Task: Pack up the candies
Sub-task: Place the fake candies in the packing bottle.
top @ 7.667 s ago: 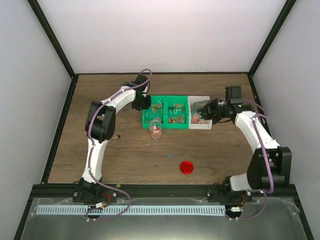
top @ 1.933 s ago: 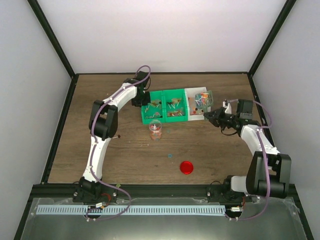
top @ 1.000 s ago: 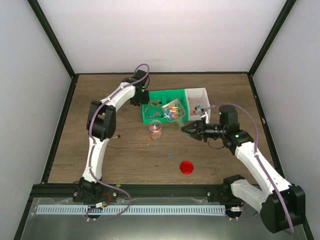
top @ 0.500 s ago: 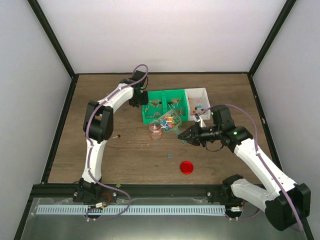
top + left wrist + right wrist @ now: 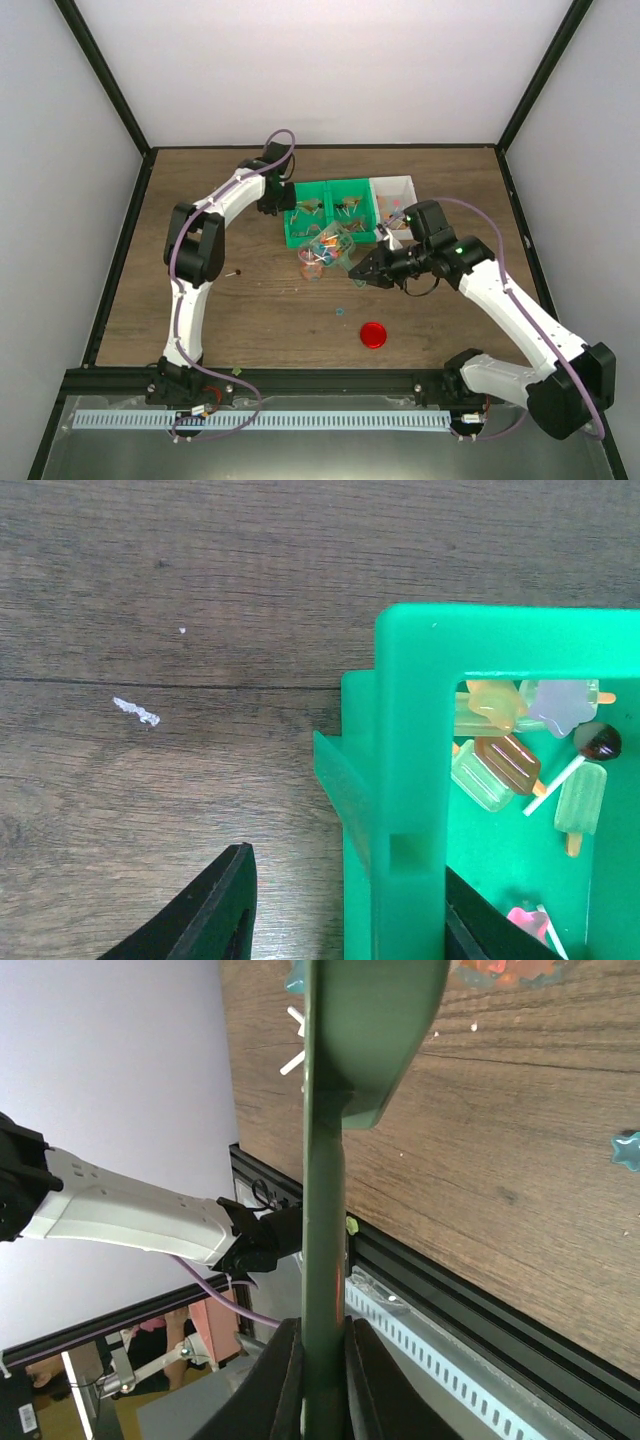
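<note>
Candies (image 5: 333, 243) sit in a scoop (image 5: 325, 1110) clamped by right pincer (image 5: 365, 270) above wooden table (image 5: 220, 300); left pincer (image 5: 345, 865) apart.

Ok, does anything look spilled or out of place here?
Yes: one small teal piece, probably a candy, lies loose on the bare wood between the jar and the red lid, outside every bin. The container tilted in the right gripper looks deliberate.

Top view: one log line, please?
right pincer: shut on tray of candies | tray: tilted toward jar | left pincer: open, astride green bin wall
</note>
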Robot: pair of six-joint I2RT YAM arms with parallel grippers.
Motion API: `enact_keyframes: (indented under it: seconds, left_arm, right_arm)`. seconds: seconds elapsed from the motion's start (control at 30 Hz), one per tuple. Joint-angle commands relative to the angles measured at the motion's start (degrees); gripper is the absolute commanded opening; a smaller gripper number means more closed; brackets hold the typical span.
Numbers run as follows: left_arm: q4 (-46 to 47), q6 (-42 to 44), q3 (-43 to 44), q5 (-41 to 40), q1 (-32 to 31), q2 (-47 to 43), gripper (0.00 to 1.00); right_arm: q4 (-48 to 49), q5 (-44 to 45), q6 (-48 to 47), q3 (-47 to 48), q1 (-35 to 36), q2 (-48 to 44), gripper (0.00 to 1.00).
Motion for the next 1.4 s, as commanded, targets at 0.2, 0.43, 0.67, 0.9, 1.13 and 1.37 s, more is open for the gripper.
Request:
enact_keyframes:
  seconds: [0.2, 0.43, 0.67, 0.9, 1.13, 1.37]
  left_arm:
    - [2.0, 0.2, -2.5, 0.3, 0.9, -2.8, 0.4]
    - [2.5, 0.1, -3.5, 0.5, 2.3, -3.1, 0.4]
    - [3.8, -0.1, -5.8, 1.3, 3.0, -3.8, 0.4]
    - [4.1, -0.3, -5.8, 1.9, 3.1, -3.8, 0.4]
    - [4.2, -0.3, -5.6, 1.8, 3.1, -4.2, 0.4]
    - [4.2, -0.3, -5.5, 2.1, 3.2, -4.1, 0.4]
  right_arm:
    - [-7.4, 4.0, -6.8, 7.1, 0.9, 2.9, 0.01]
    - [-8.7, 5.8, -8.0, 6.8, 2.5, 3.5, 0.01]
    - [-9.3, 7.2, -8.0, 8.3, 4.0, 4.7, 0.01]
    - [-12.6, 11.2, -9.3, 11.3, 6.2, 7.0, 0.01]
    - [-13.6, 12.0, -9.7, 12.4, 6.5, 7.5, 0.01]
    - [-16.1, 12.9, -10.3, 14.8, 6.6, 7.9, 0.01]
